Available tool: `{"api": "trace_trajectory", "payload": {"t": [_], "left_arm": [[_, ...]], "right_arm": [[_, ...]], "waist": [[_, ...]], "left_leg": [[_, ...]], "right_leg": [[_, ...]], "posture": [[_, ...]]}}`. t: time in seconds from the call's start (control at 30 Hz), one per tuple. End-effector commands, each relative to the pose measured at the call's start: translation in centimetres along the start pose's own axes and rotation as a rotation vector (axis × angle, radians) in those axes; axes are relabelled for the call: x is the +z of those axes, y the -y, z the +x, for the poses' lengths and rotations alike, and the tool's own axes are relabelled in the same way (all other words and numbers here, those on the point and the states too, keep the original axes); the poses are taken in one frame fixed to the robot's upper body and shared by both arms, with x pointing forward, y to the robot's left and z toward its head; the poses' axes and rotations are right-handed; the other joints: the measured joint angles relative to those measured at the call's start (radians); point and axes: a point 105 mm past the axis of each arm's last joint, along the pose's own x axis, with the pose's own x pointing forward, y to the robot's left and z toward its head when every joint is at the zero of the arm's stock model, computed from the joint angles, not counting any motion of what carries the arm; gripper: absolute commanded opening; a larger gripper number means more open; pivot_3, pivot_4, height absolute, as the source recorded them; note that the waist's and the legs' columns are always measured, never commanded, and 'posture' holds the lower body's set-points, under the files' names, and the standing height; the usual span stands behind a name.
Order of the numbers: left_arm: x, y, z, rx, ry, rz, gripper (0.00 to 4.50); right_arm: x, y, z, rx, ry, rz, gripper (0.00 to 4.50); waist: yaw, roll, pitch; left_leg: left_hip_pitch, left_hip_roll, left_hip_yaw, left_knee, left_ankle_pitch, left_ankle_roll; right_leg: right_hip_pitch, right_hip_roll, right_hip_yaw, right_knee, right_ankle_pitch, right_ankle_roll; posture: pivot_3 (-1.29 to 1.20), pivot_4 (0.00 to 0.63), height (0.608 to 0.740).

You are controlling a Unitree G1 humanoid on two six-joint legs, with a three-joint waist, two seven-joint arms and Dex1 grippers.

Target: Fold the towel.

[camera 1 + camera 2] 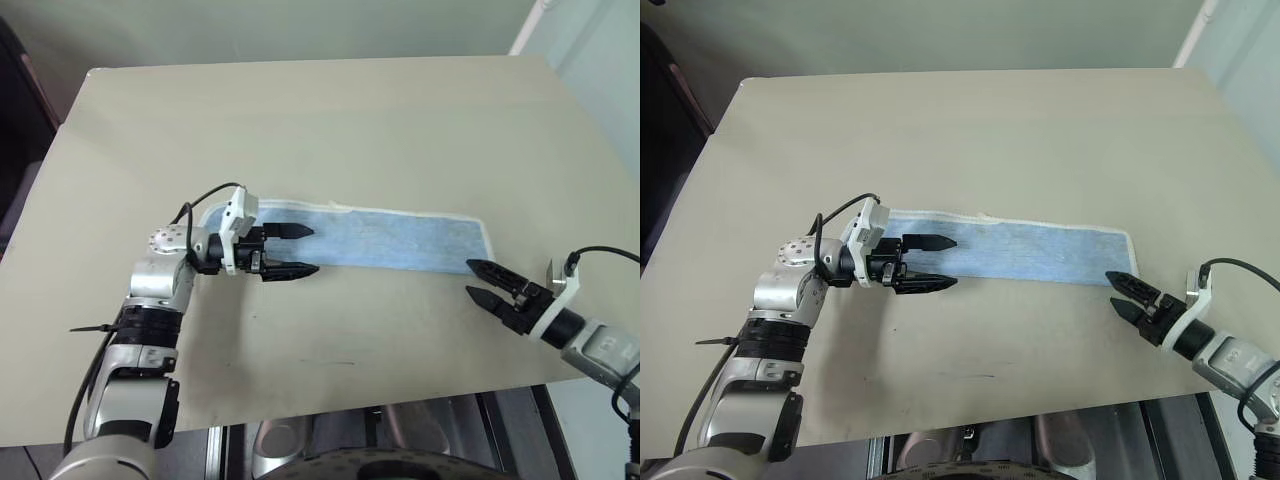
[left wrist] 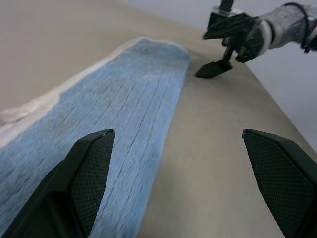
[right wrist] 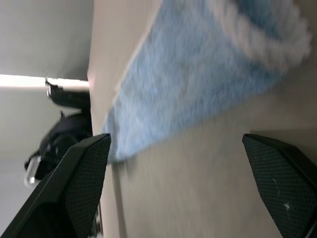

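The towel (image 1: 400, 240) lies as a long flat strip across the bench (image 1: 300, 120). The left tool (image 1: 290, 250) hangs wide at one end, one finger over the cloth. The right tool (image 1: 482, 281) gapes just beside the other end, empty.

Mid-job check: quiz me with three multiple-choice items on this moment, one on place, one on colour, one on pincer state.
1. Where does the towel lie?
A. flat on the table
B. draped over the table's edge
C. lifted in the air

2. What colour is the towel?
A. green
B. light blue with white edging
C. red

3. How stand the left pincer and right pincer?
A. both shut on the towel
B. left shut, right open
C. both open, gripping nothing

Answers: 1 A, it lies as a long flat strip; 2 B, blue cloth with a white border; 3 C, gaps show between the fingers at each end.
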Motion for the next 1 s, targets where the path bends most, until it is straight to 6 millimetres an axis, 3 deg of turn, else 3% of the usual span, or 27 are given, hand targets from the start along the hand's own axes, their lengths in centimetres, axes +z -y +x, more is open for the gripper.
{"api": "trace_trajectory", "payload": {"t": [0.03, 0.3, 0.63, 0.73, 1.0], "left_arm": [[0.6, 0.3, 0.2, -0.008, 0.006, 0.050, 4.47], [0.4, 0.4, 0.3, 0.003, 0.011, 0.058, 4.47], [0.4, 0.4, 0.6, 0.005, 0.004, 0.079, 4.47], [0.6, 0.2, 0.7, 0.007, 0.010, 0.082, 4.50], [0.7, -0.2, 0.3, 0.008, -0.018, 0.102, 4.50]], "right_arm": [[1.7, 0.5, -0.4, -0.047, 0.091, 0.022, 4.50], [3.6, 1.0, -0.5, -0.094, 0.179, 0.046, 4.50], [4.3, 1.0, -0.8, -0.092, 0.174, 0.007, 4.50], [4.0, 0.6, -0.6, -0.063, 0.158, -0.017, 3.92], [3.9, 0.8, -0.5, -0.044, 0.186, -0.003, 1.09]], "waist": [[0.000, 0.000, 0.000], [0.001, 0.000, 0.000], [0.008, -0.001, 0.000], [0.008, -0.001, 0.000], [0.008, 0.000, 0.000]], "left_leg": [[0.000, 0.000, 0.000, 0.000, 0.000, 0.000], [0.000, 0.000, 0.000, 0.001, 0.000, 0.001], [-0.001, -0.002, 0.000, 0.001, 0.000, 0.001], [-0.001, -0.002, 0.000, 0.000, -0.001, 0.001], [-0.002, -0.002, 0.000, -0.002, -0.004, 0.001]], "right_leg": [[0.000, 0.000, 0.000, 0.000, 0.000, 0.000], [0.001, -0.001, 0.000, -0.001, 0.002, 0.000], [0.002, -0.003, 0.000, -0.004, 0.002, -0.001], [0.002, -0.003, 0.000, -0.005, 0.004, -0.005], [0.000, -0.003, 0.000, -0.006, 0.003, -0.007]], "posture": [[0.00, 0.150, 0.740], [0.00, 0.150, 0.740], [0.00, 0.150, 0.740], [0.00, 0.150, 0.740], [0.00, 0.150, 0.740]]}}
